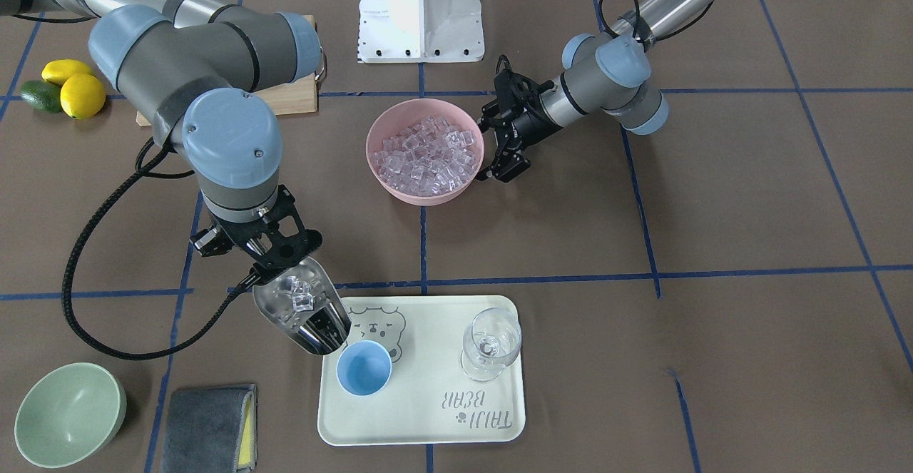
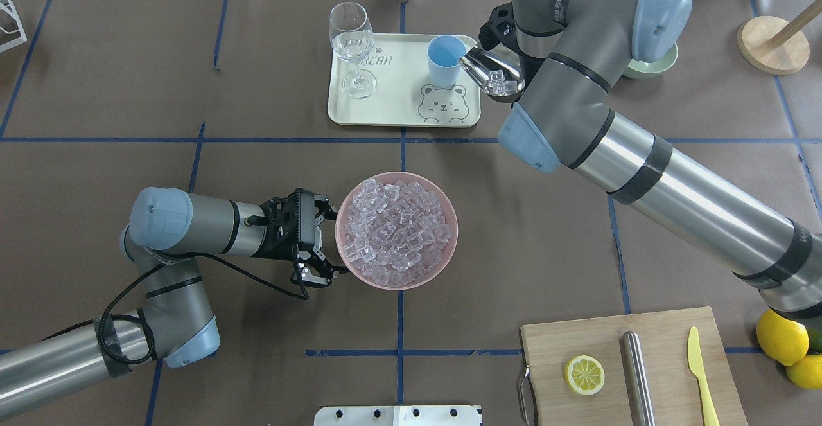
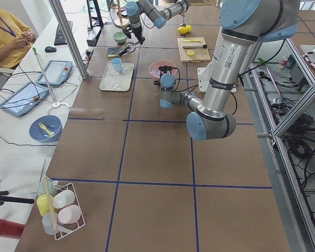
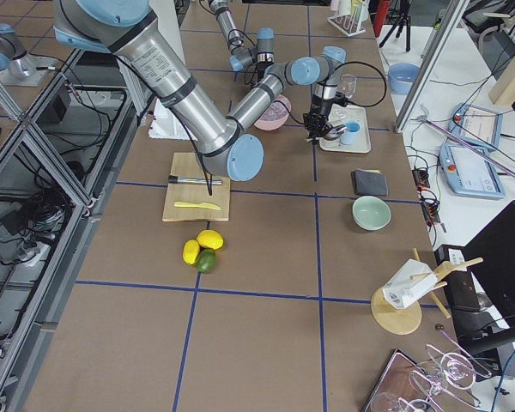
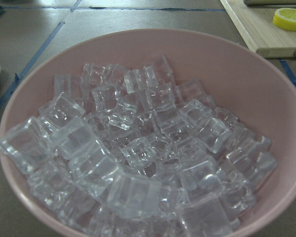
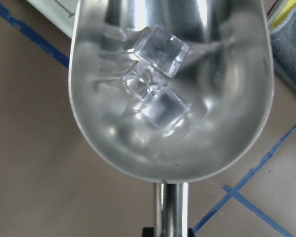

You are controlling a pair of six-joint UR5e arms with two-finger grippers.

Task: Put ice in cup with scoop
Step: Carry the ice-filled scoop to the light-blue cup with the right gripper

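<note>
My right gripper [image 1: 277,265] is shut on the handle of the steel scoop [image 1: 305,310]. The scoop is held level, its mouth just beside and above the rim of the light-blue cup [image 1: 364,367]. The scoop carries three ice cubes [image 6: 158,81], also seen in the overhead view [image 2: 498,81]. The cup stands upright on the cream tray [image 1: 435,416] and looks empty. My left gripper [image 2: 323,245] is open, its fingers spread against the side of the pink bowl [image 2: 449,246] full of ice [image 5: 138,158].
A clear stemmed glass [image 1: 491,344] stands on the tray's other side. A pale-green bowl [image 1: 69,414] and grey cloth [image 1: 209,428] lie near the right arm. A cutting board [image 2: 668,333] with a lemon slice, steel cylinder and knife is close to the robot, with lemons [image 1: 75,88] beside it.
</note>
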